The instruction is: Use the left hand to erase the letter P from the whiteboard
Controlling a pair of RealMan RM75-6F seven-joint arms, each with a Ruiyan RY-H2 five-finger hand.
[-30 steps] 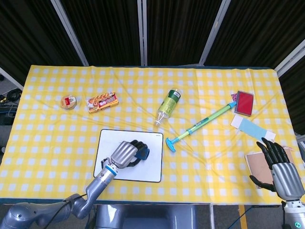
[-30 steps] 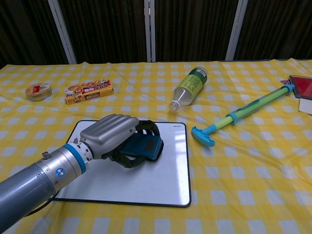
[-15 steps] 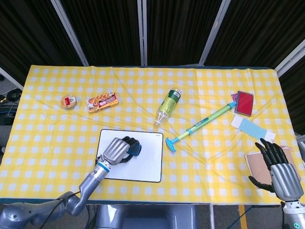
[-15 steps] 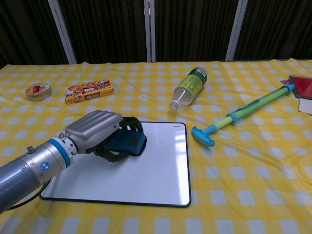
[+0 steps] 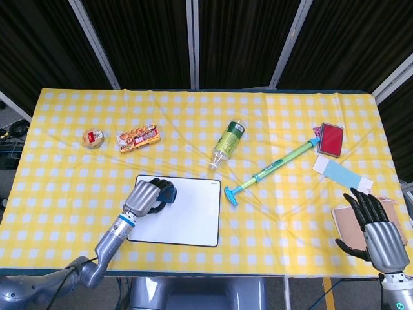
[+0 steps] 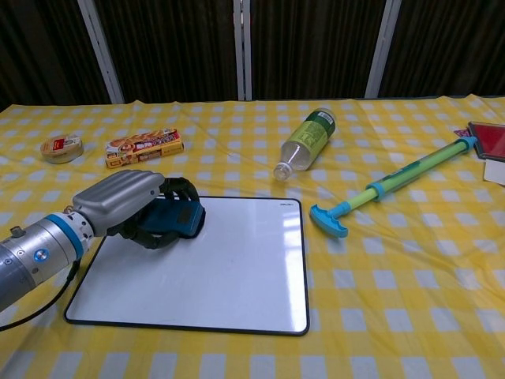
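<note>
Left hand: the left hand (image 6: pixel 126 207) curls around a blue eraser (image 6: pixel 175 219) and holds it down on the whiteboard's far left corner.
Whiteboard: the whiteboard (image 5: pixel 187 213) lies flat near the table's front edge; its white face looks clean, and I see no letter on it.
Right hand: the right hand (image 5: pixel 377 227) hovers at the table's front right corner, fingers spread, holding nothing, above a tan pad (image 5: pixel 347 221).
Nearby: a green bottle (image 6: pixel 306 140) and a blue-green pump (image 6: pixel 390 187) lie beyond the board.

The left hand (image 6: pixel 126 207) lies knuckles-up, fingers curled, its forearm low; the right hand (image 5: pixel 377 230) has fingers spread.
</note>
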